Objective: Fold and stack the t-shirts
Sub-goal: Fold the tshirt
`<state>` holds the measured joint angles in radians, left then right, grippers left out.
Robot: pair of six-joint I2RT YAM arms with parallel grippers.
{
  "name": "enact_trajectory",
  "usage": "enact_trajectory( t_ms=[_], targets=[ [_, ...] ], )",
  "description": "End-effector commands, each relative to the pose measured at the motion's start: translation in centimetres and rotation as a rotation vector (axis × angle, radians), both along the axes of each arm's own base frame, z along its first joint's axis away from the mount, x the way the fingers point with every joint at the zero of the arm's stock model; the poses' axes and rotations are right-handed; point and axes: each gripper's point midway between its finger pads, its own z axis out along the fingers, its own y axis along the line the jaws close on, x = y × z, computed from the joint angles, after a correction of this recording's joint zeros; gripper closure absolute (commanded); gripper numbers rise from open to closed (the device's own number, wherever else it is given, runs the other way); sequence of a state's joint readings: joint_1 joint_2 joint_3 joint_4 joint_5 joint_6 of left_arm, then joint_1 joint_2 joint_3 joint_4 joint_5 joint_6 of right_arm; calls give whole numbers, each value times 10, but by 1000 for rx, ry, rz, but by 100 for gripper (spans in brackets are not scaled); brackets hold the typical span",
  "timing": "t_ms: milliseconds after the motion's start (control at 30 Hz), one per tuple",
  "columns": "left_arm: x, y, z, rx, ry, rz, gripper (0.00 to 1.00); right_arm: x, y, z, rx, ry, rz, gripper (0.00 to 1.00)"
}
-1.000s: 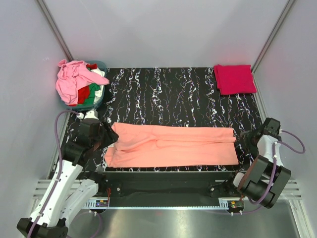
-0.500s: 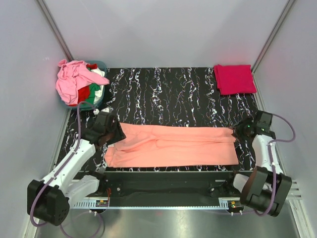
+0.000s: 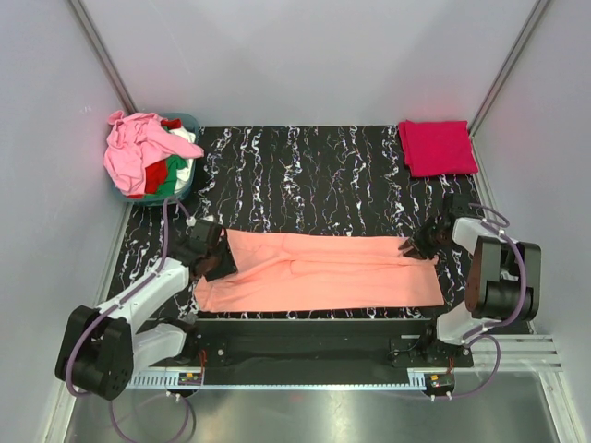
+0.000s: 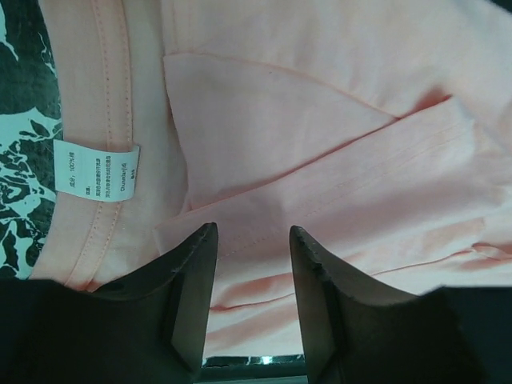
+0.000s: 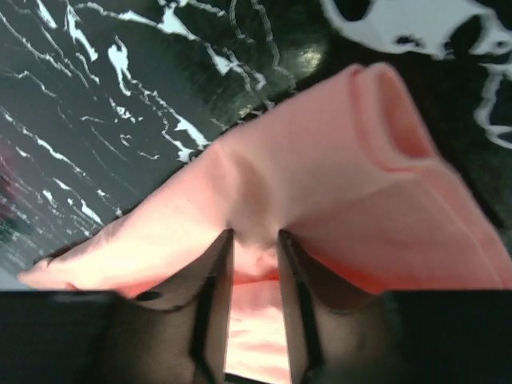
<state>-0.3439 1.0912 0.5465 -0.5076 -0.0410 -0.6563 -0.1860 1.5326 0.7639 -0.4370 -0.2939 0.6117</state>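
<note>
A black mat veined with white fills the middle. A teal tub sits at its 10 o'clock corner. Pale grey walls rise around it from 9 through 12 to 3 o'clock. A slotted metal rail runs at 6 o'clock.

A salmon-orange t-shirt, a crimson-pink t-shirt — black table veined white, teal tub.

You cannot read the fine print on the label of the salmon-orange t-shirt; the light pink t-shirt hides most of the pile beneath it; the right gripper blurs near the cloth, its pinch unclear.
</note>
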Motion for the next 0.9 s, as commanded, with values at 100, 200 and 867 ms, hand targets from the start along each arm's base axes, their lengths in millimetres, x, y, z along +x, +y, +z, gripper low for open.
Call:
enact_trajectory(
  t_ms=[100, 200, 867],
  targets=[
    [7, -4, -9, -12, -23, 12, 59, -10, 15, -16, 0, 36, 78, 82],
    [4, -2, -11, -8, -24, 18, 66, -21, 13, -16, -35, 36, 64, 95],
    [121, -17, -9, 157, -8, -19, 76, -90, 88, -11, 62, 94, 197, 100]
  ],
)
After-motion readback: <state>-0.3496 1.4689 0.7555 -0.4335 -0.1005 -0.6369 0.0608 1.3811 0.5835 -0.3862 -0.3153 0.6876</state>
